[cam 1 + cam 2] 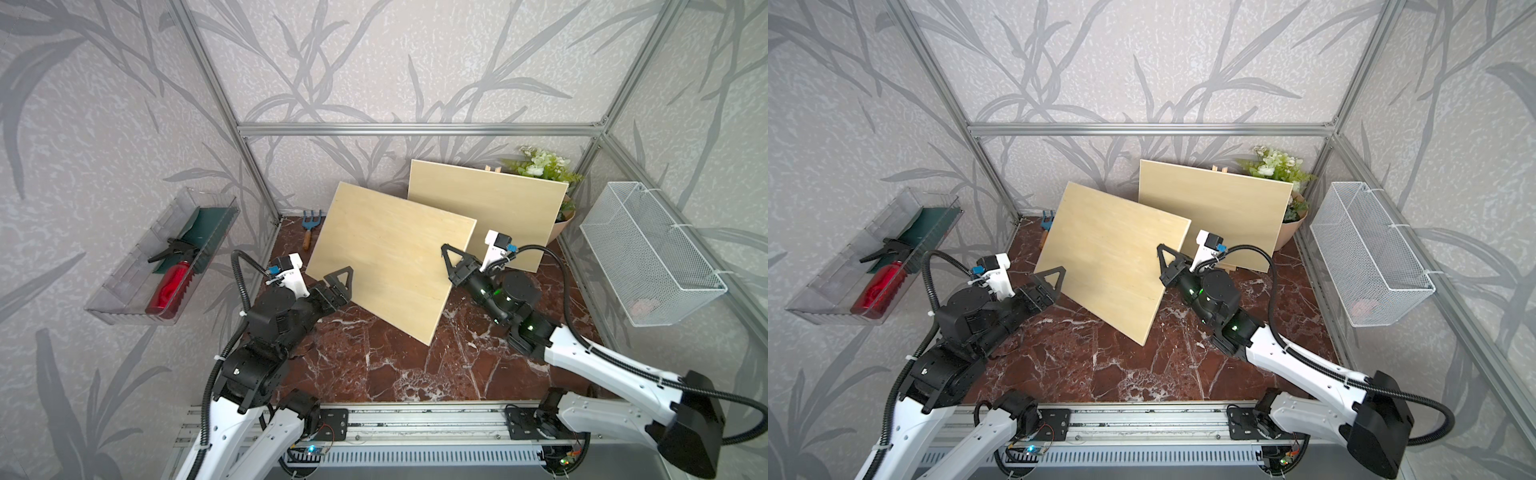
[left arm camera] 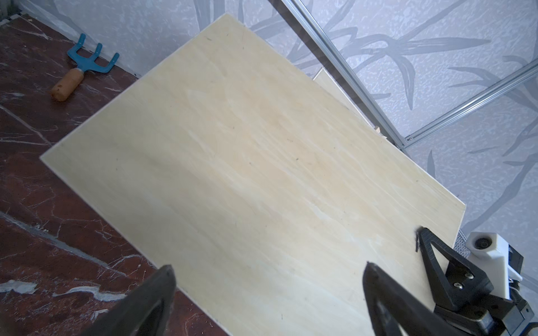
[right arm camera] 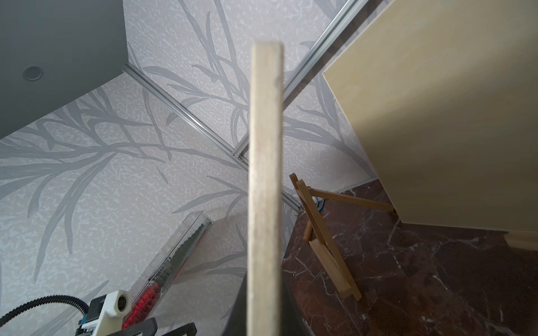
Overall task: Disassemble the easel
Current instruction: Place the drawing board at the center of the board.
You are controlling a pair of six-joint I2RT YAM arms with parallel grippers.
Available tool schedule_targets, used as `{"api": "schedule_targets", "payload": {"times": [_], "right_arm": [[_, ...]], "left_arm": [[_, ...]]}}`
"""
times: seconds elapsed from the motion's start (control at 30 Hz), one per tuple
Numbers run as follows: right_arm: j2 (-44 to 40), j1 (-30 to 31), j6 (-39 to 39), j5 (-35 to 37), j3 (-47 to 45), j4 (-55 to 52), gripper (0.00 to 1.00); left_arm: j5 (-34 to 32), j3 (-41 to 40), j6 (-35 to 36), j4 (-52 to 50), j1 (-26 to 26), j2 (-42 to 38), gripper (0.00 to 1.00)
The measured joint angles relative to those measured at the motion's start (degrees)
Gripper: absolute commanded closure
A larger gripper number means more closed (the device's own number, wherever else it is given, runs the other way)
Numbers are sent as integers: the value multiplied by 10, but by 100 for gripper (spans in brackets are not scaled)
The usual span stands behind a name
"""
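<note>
Right wrist view looks straight along the thin edge of the front panel (image 3: 265, 174), which the right pincer (image 1: 444, 249) is clamped onto at the panel's right side. The left pincer (image 2: 267, 291) stands wide apart at the opposite, lower-left edge, gripping nothing. In both top views the panel hangs tilted, its lowest corner down near the surface (image 1: 374, 365); whether it touches I cannot tell. Behind it the small wooden easel (image 3: 320, 232) stands bare, its back leg splayed, and farther back a rear panel (image 1: 486, 208) leans on a second stand (image 1: 492, 168) whose tip peeks above it. By its looks the plywood is stiff, light and smooth-faced, so a single edge grip may let it swing; opposite edges would hold it steadier. The easel is slender and probably tips easily, and its upright frame near the hinge seems the safest hold.
</note>
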Motion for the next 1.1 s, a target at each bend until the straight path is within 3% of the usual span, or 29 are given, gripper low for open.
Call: {"api": "schedule_targets", "payload": {"times": [0.4,0.8,1.1], "right_arm": [[-203,-1,88,-28,-74,-224,100],[-275,-13,130,-86,-80,-385,100],[-328,-83,145,-147,-80,-488,100]], "left_arm": [[28,49,68,-93,0,16,1],[19,47,94,-150,0,4,1],[12,9,98,-152,0,36,1]]}}
